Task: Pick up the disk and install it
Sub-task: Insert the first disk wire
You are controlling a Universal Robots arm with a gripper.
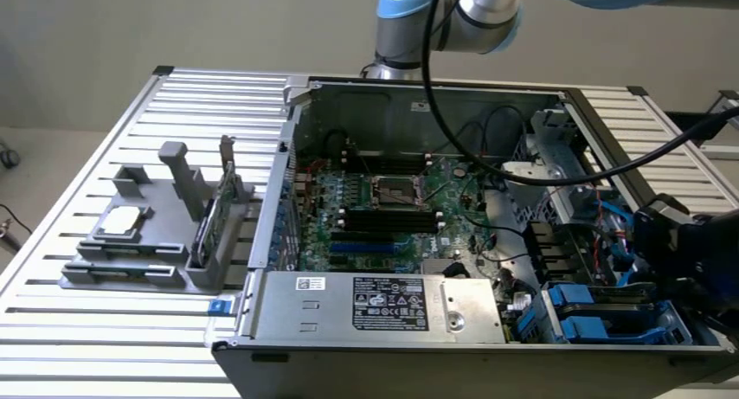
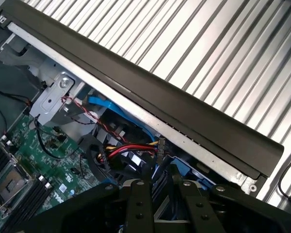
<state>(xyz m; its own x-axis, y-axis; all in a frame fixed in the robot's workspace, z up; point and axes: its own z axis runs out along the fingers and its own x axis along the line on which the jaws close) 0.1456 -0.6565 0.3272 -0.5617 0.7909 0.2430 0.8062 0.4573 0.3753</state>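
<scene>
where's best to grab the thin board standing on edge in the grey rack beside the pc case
Grip the thin upright board by its exposed upper edge, pinching its two flat faces, coming straight down from above. It stands on edge in a slot of the grey plastic rack, whose walls likely block its lower part.

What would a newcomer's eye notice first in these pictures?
First, the open grey computer case in the middle of the slatted silver metal table, with its green circuit board exposed. Next, the robot's dark claw hangs near the blue plastic drive carriers in the case's corner at the exterior view's right. A grey parts holder stands on the table at the exterior view's left.
</scene>
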